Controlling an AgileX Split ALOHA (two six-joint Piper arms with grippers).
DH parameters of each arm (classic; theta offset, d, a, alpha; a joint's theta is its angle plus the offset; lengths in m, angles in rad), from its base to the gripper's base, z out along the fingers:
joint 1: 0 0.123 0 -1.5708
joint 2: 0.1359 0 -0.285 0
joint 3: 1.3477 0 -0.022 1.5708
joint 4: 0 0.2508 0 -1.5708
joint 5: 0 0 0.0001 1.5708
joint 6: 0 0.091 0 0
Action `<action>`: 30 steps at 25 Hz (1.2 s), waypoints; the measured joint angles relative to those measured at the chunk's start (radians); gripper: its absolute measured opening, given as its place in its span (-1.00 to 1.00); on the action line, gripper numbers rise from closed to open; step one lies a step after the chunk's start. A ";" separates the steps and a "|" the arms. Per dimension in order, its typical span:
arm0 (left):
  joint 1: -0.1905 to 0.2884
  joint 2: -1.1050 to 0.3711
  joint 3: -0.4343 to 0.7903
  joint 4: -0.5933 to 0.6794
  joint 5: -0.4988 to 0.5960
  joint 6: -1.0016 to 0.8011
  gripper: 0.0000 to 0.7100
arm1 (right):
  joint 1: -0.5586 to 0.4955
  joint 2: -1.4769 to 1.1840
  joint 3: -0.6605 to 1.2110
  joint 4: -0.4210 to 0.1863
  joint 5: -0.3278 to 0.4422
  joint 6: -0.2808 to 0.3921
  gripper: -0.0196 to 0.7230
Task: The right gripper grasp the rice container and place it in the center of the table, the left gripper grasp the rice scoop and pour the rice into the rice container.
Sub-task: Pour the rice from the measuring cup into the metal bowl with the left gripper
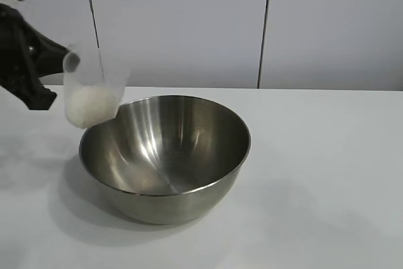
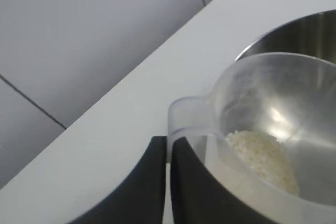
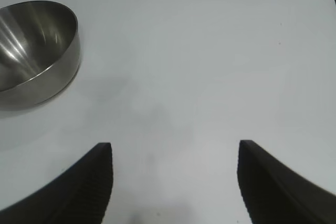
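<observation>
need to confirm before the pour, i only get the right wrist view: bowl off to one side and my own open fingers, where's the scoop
Observer: The rice scoop hangs in the air at the rim of the rice container, on the side nearest the left arm, in the exterior view.
Operator: is it actually held
Observer: Yes. The left gripper is shut on a tab at the scoop's rim, as the left wrist view shows.
Operator: rice still in it
Observer: The rice lies heaped in the scoop's bottom.
Operator: anything in the bowl yet
Observer: No grains show inside it in the exterior view.
</observation>
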 joint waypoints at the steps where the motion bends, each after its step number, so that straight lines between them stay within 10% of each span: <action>1: -0.041 0.000 -0.016 -0.011 0.052 0.041 -0.97 | 0.000 0.000 0.000 0.000 0.000 0.000 0.30; 13: -0.272 0.000 -0.231 -0.027 0.503 0.593 -0.97 | 0.000 0.000 0.000 0.000 -0.001 0.000 0.30; 30: -0.530 0.122 -0.375 0.399 1.023 0.638 -0.97 | 0.000 0.000 0.000 0.002 0.000 0.000 0.30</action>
